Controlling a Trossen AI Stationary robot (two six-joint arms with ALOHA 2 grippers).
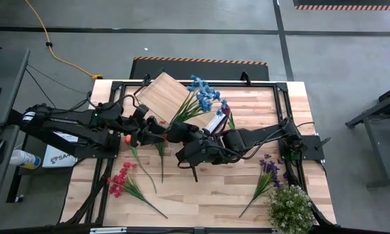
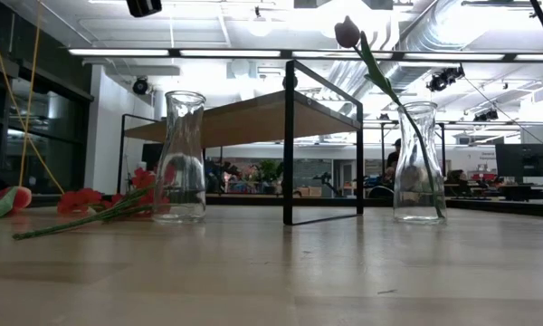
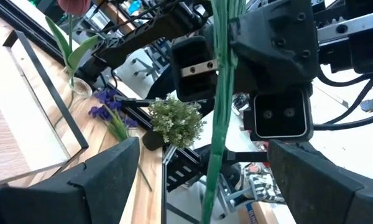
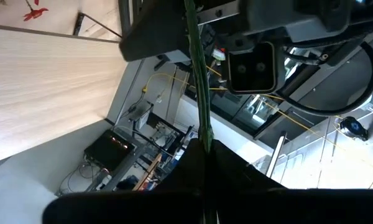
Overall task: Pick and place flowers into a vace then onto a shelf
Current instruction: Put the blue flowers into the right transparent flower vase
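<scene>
My right gripper (image 1: pixel 179 134) (image 4: pixel 205 155) is near the table's middle, shut on the blue flower spray (image 1: pixel 204 97), whose blooms stand over the light-wood shelf (image 1: pixel 164 96). My left gripper (image 1: pixel 157 130) (image 3: pixel 211 186) faces it, open, one finger on each side of the spray's green stems (image 3: pixel 219 106); whether they touch, I cannot tell. A glass vase (image 2: pixel 419 163) holds a dark red tulip (image 2: pixel 347 32). A second vase (image 2: pixel 181 158) stands empty. Red flowers (image 1: pixel 120 179), purple flowers (image 1: pixel 268 168) and an orange tulip (image 2: pixel 9 199) lie on the table. My right gripper pinches the blue spray by its green stems (image 4: pixel 201 127), well below the blooms. The stems run straight out from between the shut fingers. The spray is lifted clear of the table, its blooms toward the far edge.
The shelf's black frame (image 2: pixel 289 145) stands between the two vases. A bushy pale green-white plant (image 1: pixel 290 208) sits at the near right corner. Loose green stems (image 1: pixel 160 156) lie in front of the grippers. Bare wood shows along the near edge.
</scene>
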